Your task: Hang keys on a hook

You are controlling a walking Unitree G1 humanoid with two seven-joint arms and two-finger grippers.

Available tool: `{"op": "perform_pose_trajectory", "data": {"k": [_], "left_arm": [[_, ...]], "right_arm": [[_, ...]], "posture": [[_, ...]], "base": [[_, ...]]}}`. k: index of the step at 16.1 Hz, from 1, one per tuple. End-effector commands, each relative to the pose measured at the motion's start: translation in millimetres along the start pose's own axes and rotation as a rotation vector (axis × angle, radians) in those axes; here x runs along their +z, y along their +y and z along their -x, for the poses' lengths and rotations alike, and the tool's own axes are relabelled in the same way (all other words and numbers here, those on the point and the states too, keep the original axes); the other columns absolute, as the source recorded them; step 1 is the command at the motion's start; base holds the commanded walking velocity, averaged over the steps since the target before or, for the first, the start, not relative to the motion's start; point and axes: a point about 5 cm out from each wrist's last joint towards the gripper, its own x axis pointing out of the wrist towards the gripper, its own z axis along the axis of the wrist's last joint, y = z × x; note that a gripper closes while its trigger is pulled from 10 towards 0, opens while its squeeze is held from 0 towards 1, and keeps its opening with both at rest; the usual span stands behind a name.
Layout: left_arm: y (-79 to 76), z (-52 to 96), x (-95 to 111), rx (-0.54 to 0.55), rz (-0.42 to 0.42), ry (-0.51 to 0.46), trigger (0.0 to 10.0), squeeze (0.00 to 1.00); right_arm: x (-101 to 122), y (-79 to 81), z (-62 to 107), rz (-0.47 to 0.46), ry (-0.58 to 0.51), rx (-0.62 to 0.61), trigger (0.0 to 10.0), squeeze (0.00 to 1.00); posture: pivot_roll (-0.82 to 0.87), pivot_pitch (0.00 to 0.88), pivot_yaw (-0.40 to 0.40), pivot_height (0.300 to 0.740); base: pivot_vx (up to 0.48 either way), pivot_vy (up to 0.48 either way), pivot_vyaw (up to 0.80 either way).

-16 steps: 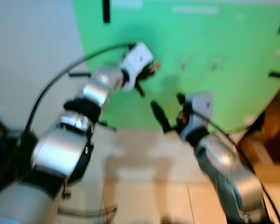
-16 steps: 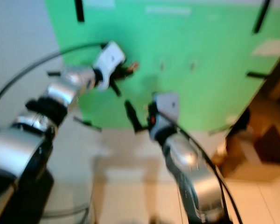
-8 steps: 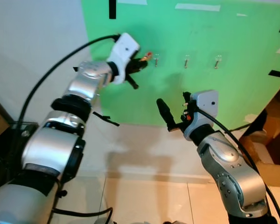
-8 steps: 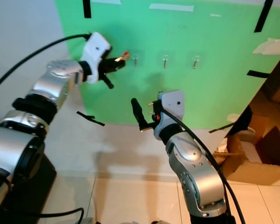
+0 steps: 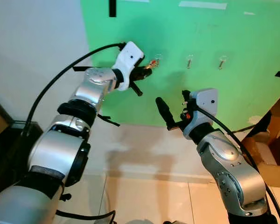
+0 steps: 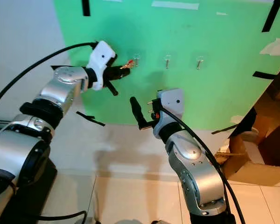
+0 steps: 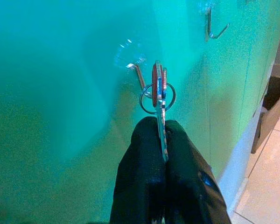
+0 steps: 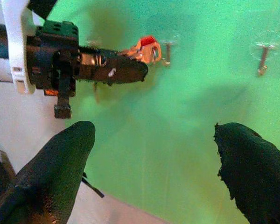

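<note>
My left gripper (image 5: 146,71) is raised to the green board (image 5: 214,88) and is shut on a bunch of keys (image 7: 159,84) with a red head and a metal ring. The ring sits right at the tip of the leftmost hook (image 7: 138,76); whether it is over the hook I cannot tell. Two more small metal hooks (image 5: 190,59) (image 5: 222,60) follow to the right. My right gripper (image 5: 173,105) hovers lower, in front of the board, open and holding nothing. In the right wrist view its fingers (image 8: 60,172) frame bare green board.
Black tape strips (image 5: 112,7) hold the green board to a white wall (image 5: 32,56). A cardboard box (image 6: 266,154) stands at the right on the tiled floor (image 5: 144,186). Dark furniture (image 5: 2,140) is at the far left.
The blur has cleared and the view has shifted a little. My left gripper has carried the keys closer to the leftmost hook. The right gripper has stayed open in about the same place.
</note>
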Motion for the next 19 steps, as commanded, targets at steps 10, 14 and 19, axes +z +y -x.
{"op": "perform_pose_trajectory", "data": {"k": [10, 14, 19], "left_arm": [[0.2, -6.4, 3, 0.048, -0.109, 0.066, 0.0, 0.0], [-1.3, 1.3, -14, -0.033, -0.117, 0.133, 0.0, 0.0], [7.8, 11.5, -9, -0.039, -0.048, 0.056, 0.0, 0.0]], "right_arm": [[1, -2.1, -0.4, 0.0, 0.007, -0.034, 10.0, 0.0], [0, -1.6, -0.7, 0.004, 0.013, -0.026, 10.0, 0.0], [0, -0.5, -1.9, 0.005, 0.013, -0.02, 10.0, 0.0]], "posture": [[-0.1, 0.0, 0.025, 0.74], [-0.09, 0.0, 0.02, 0.74], [-0.08, 0.0, 0.008, 0.74]], "base": [[0.0, 0.0, 0.0], [0.0, 0.0, 0.0], [0.0, 0.0, 0.0]]}}
